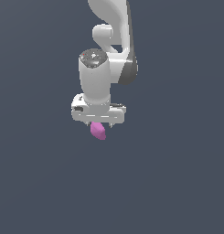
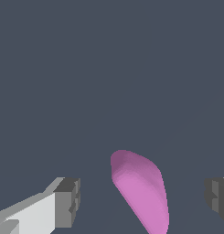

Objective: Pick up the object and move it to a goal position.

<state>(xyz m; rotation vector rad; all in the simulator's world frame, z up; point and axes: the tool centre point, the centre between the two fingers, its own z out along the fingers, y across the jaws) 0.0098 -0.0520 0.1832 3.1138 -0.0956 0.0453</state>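
The object (image 1: 98, 131) is a small magenta-pink lump with a tapered end, lying on the plain dark grey floor. In the exterior view it sits just under the white hand of my gripper (image 1: 99, 124). In the wrist view the object (image 2: 137, 183) lies between the two grey fingertips of my gripper (image 2: 143, 200). One fingertip (image 2: 68, 201) and the other (image 2: 217, 199) stand wide apart, with a gap on each side of the object. The gripper is open and touches nothing.
The white arm (image 1: 114, 36) rises behind the hand in the exterior view. The uniform dark grey floor (image 1: 177, 183) fills the rest of both views, with no other objects or edges showing.
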